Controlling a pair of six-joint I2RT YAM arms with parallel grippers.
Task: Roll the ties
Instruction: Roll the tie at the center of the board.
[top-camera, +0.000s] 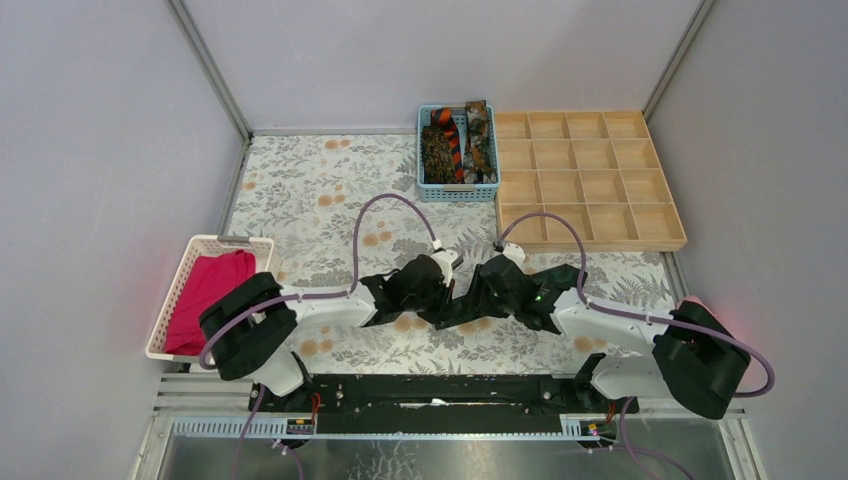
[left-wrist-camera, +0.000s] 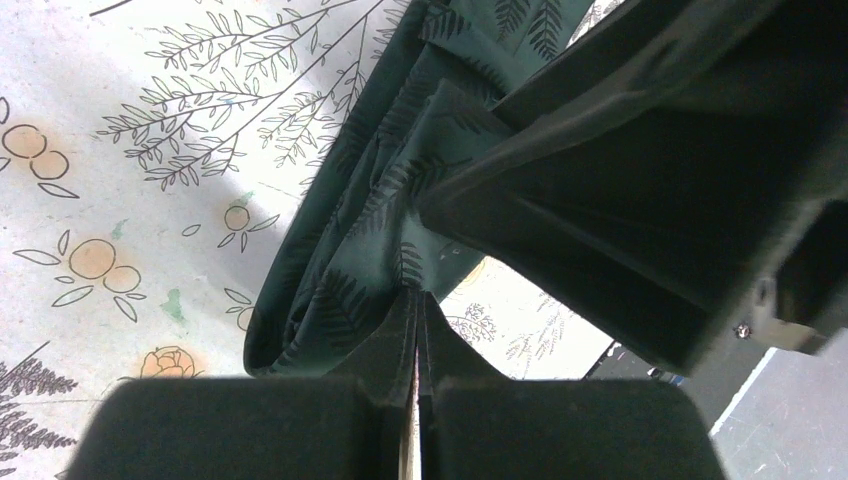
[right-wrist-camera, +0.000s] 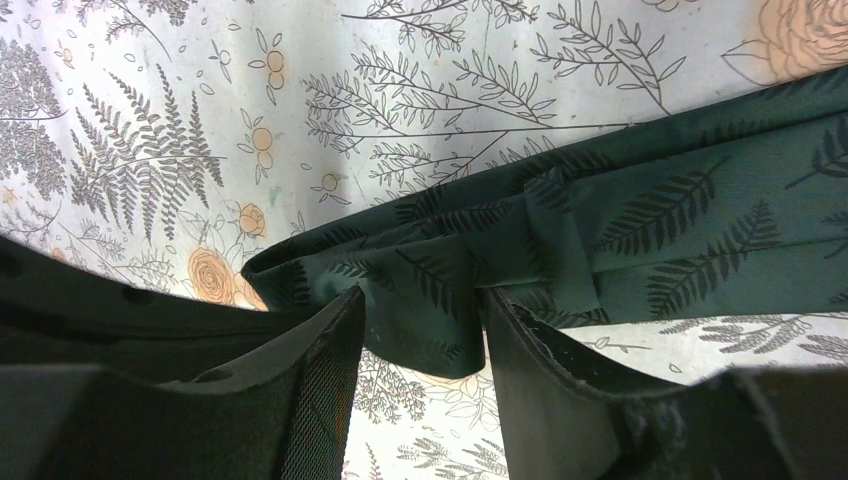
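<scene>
**Pinching and straddling the dark green tie at mid-table**

Both arms had their wrists folded in toward each other at the middle of the floral table cover (top-camera: 300, 190), heads almost meeting. The dark green tie (right-wrist-camera: 600, 220), printed with darker fern leaves, lay bunched on the cover between them.

Left gripper (left-wrist-camera: 418, 300): fingers pressed flat together, no gap showing. A fold of the tie ran right into the tips and looked nipped there. From that point the fabric curved away in a loose loop on the cover.

Right gripper (right-wrist-camera: 425, 310): fingers stood partly apart, one on each side of a folded bundle of the same tie. The cloth sat in the gap between them. I could not tell whether the pads pressed it. Beyond the fingers the tie stretched off flat to the side.

Far side of the table: a blue basket (top-camera: 458, 193) held more ties, two mottled brown ones (top-camera: 437, 150) and an orange-and-black striped tie (top-camera: 452, 140) between them. Just beside it on the right sat a wooden compartment tray (top-camera: 590, 243).

Left edge: a white basket (top-camera: 170, 300) held a magenta cloth (top-camera: 210, 295).
</scene>
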